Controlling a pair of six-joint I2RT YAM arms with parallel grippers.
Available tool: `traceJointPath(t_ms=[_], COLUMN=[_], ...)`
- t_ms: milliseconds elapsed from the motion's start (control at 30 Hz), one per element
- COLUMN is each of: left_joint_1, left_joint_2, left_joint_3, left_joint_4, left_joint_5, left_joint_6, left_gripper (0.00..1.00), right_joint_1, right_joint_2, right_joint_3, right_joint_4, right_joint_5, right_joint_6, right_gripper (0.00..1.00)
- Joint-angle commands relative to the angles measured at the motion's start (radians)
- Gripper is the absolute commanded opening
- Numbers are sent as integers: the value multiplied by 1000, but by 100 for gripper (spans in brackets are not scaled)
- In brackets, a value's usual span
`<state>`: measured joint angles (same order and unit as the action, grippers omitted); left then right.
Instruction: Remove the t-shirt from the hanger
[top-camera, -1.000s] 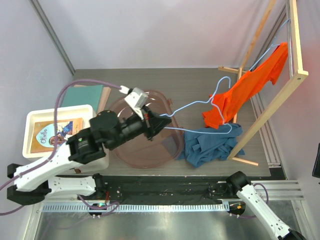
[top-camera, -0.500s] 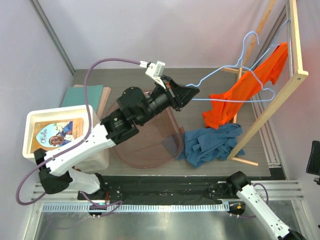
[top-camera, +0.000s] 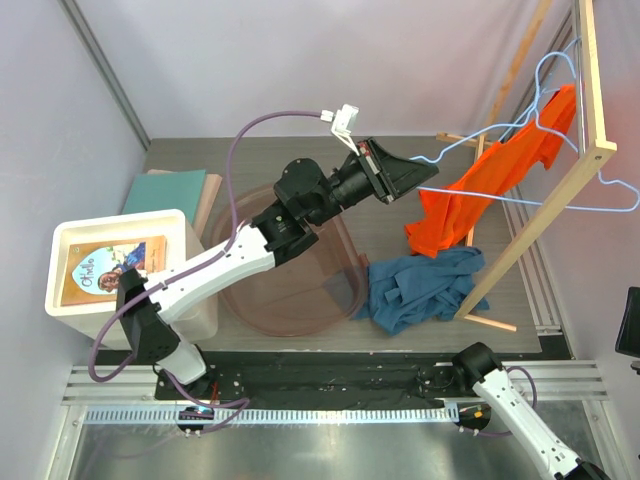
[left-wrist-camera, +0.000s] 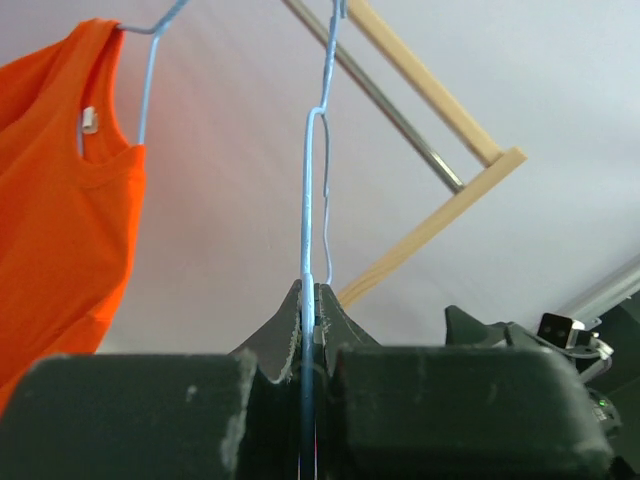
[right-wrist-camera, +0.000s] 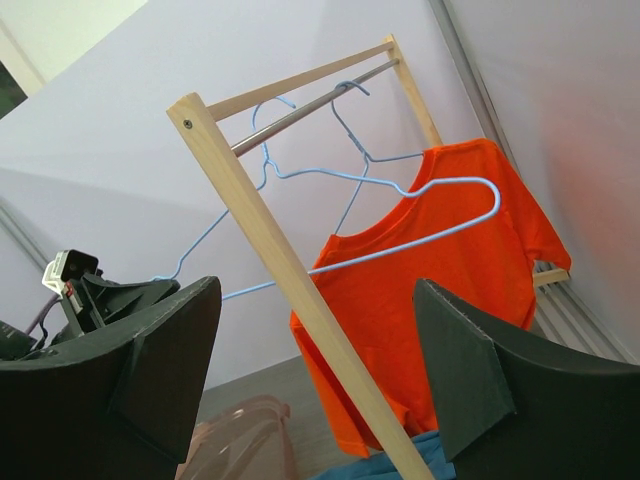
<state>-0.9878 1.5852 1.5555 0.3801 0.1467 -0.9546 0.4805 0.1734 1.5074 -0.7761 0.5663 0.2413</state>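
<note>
Left gripper (top-camera: 418, 172) clamped shut on one end of the bare blue wire hanger (left-wrist-camera: 306, 200) and held up at the wooden rack (top-camera: 590, 80).

The hanger's long axis runs away from my left jaws, rightward and up toward the rail (right-wrist-camera: 300, 110). Its hook is close beside the rail, but I cannot tell whether it is over it. The blue t-shirt (top-camera: 420, 290) lies crumpled on the table below, well apart from the hanger, so I judge it removed. An orange t-shirt (top-camera: 490, 180) hangs from a second hanger on the rail. My left arm is the nearer one. My right gripper (right-wrist-camera: 315, 345) is held up high and wide open, holding nothing.
</note>
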Motion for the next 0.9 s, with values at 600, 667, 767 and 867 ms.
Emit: traceJointPath(t_ms=[600,667,767,867], left_joint_1=[-3,-2,-3,-5], left_joint_2=[-14,-16,-31,-34], left_joint_3=[-3,-3,-23,-26], left_joint_4=[138,117,103,109], left_joint_5=[-7,-18,-53,-41], left_joint_6=[-193,-203,-205,-208], left_gripper=[0,0,0,0], right_joint_1=[0,-2,0,0], right_joint_2=[2,1,3,3], right_joint_3=[2,-1,-1,-6], right_joint_4=[20,21,20,20], right_joint_5=[-29,-29,-29,-32], right_joint_6=[-13,-14,-14,-14], right_gripper=[83,83,83,83])
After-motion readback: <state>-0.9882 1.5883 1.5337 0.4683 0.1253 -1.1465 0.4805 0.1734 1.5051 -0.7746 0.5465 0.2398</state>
